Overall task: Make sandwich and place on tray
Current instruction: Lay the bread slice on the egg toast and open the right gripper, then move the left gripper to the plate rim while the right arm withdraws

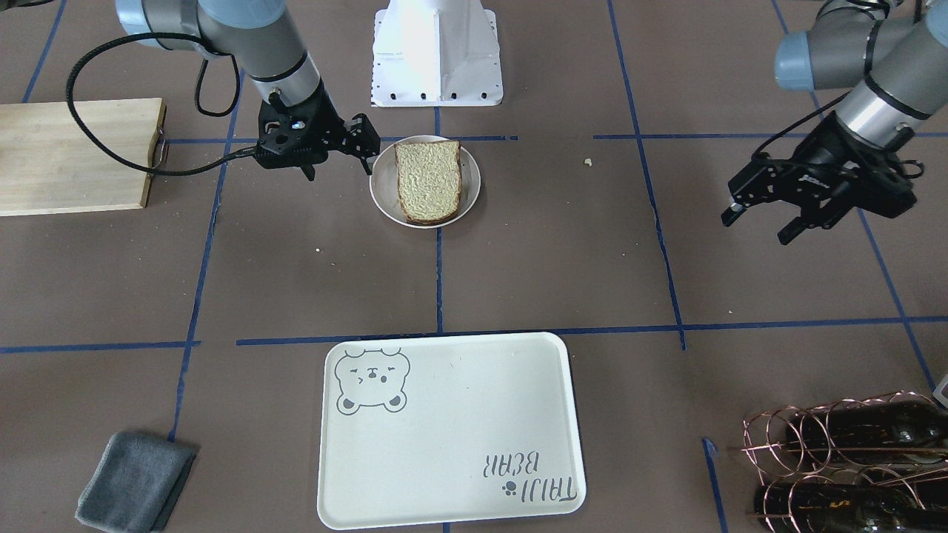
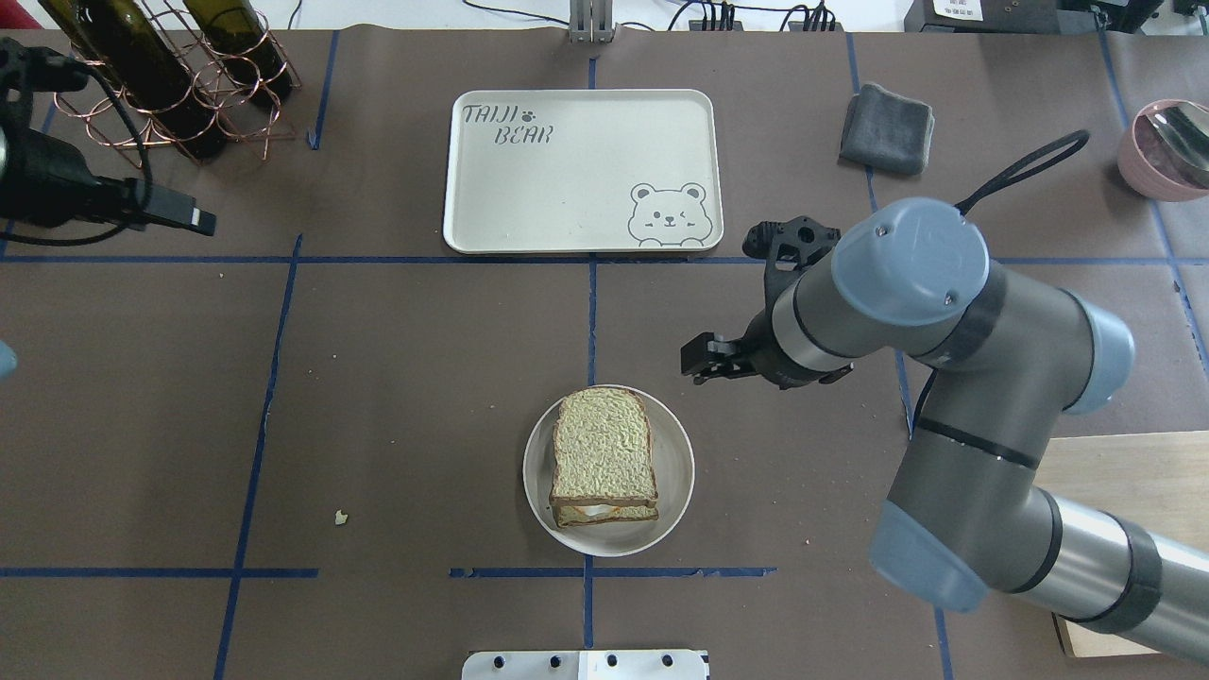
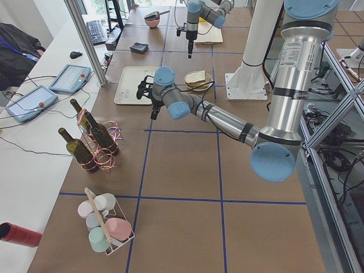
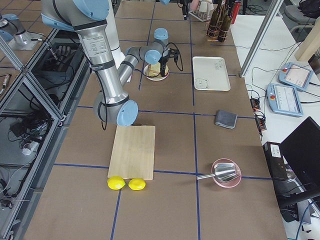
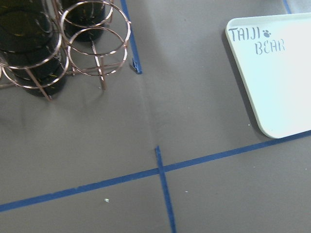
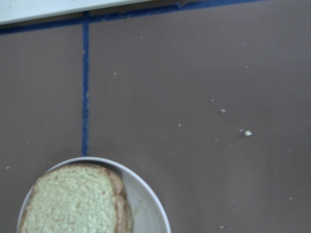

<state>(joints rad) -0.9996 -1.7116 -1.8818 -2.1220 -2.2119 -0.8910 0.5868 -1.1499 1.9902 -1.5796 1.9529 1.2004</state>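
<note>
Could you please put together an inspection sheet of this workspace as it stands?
Surface: brown table with a blue tape grid; one crumb and small specks.
Job's things: sandwich stacked on the round plate, egg showing between the slices; tray bare, sandwich not yet on it.
Clutter: grey cloth, bottle rack, wooden board, pink bowl with a metal scoop, two lemons.
Grippers: right gripper beside the plate, fingers apart, empty; left gripper well away from the plate, fingers apart, empty.
Cables: black cable loops off the right wrist.
Surroundings: tablets on a side desk.
</note>
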